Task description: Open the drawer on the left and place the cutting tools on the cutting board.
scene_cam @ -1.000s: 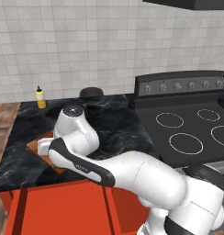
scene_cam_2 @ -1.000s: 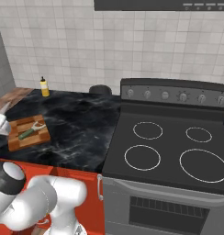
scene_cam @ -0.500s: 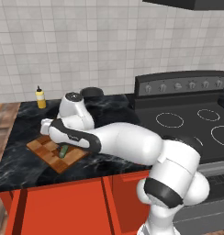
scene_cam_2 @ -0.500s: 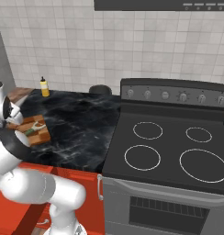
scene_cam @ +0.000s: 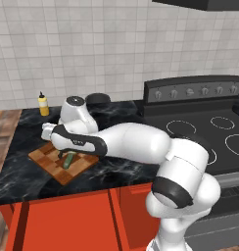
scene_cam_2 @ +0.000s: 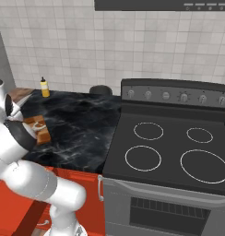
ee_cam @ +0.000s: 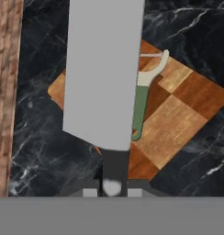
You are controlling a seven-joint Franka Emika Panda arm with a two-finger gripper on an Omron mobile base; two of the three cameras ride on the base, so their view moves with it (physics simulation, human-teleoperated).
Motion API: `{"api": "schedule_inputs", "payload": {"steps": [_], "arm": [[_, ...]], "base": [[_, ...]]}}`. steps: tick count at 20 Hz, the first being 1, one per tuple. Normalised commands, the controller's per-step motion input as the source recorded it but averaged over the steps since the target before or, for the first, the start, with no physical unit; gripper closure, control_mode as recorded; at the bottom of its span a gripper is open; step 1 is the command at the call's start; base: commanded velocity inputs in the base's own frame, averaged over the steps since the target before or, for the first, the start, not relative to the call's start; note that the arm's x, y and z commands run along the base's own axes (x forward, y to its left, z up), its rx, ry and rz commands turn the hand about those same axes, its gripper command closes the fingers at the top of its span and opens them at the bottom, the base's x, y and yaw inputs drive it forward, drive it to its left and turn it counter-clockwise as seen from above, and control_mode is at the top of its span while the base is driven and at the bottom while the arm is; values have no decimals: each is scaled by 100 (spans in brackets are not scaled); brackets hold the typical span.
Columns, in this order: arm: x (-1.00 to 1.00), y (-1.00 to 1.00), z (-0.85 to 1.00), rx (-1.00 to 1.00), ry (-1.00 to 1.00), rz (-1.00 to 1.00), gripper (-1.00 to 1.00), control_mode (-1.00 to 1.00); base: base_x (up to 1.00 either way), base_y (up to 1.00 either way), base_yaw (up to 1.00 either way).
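Observation:
In the hand view my gripper (ee_cam: 112, 190) is shut on the dark handle of the small knife (ee_cam: 104, 69), whose wide silver blade points away from the hand over the cutting board (ee_cam: 187, 98). The green-handled peeler (ee_cam: 140, 103) lies flat on that checkered board, just right of the blade. In the left base view the arm stretches left over the cutting board (scene_cam: 53, 169), with the peeler (scene_cam: 68, 160) below the hand. Red cabinet fronts (scene_cam: 62, 218) run under the counter, and I cannot tell the drawer among them.
A yellow bottle (scene_cam: 42, 104) and a dark round pot (scene_cam: 98, 98) stand at the back of the black marble counter (scene_cam: 116, 171). The stove (scene_cam_2: 169, 152) takes up the right side. A wooden surface (ee_cam: 6, 92) borders the counter on the left.
The arm has risen higher above the cutting board, with the gripper staying shut. The peeler has stayed on the board.

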Motion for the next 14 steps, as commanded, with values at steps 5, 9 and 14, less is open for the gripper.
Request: {"api": "schedule_inputs", "payload": {"steps": [5, 9, 14], "arm": [[16, 7, -17, 0, 0, 0, 100, -100], [21, 4, -15, 0, 0, 0, 100, -100], [21, 5, -20, 0, 0, 0, 100, -100]], "base": [[0, 0, 0], [0, 0, 0], [0, 0, 0]]}}
